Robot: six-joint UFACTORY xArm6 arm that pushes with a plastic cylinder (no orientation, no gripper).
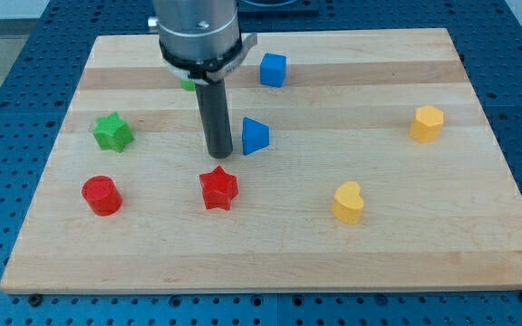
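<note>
Tip position: between blue and red blocks.
My tip [219, 155], a plain rod with no jaws, stands just left of the blue triangle [254, 136], above the red star [217, 188].

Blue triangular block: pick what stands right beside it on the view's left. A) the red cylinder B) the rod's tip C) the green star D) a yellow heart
B: my tip stands just at the view's left of the blue triangular block, closer than any block; whether they touch cannot be told.

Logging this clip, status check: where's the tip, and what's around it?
My tip down on board, just left of blue triangular block. Red star right below it. Small green block half hidden behind arm.
</note>
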